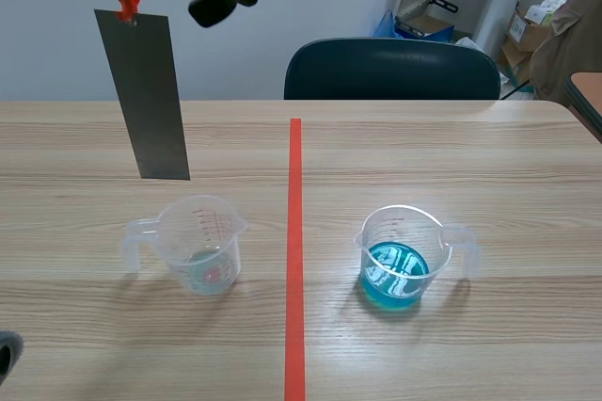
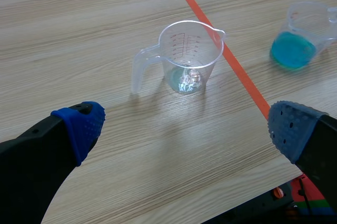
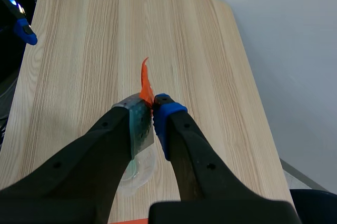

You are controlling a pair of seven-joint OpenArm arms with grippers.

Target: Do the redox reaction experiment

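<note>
Dark chair (image 1: 391, 69) behind table (image 1: 470, 156) (boxes (image 1: 530, 29) beyond).

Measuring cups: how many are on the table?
2. A nearly empty cup stands left of the tape line; a cup of blue liquid stands right of it. None seems hidden.

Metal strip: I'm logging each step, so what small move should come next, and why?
Probably lower the strip straight down. The right gripper is shut on it, and it hangs over the near-empty cup, its lower end above the rim and not yet inside.
</note>
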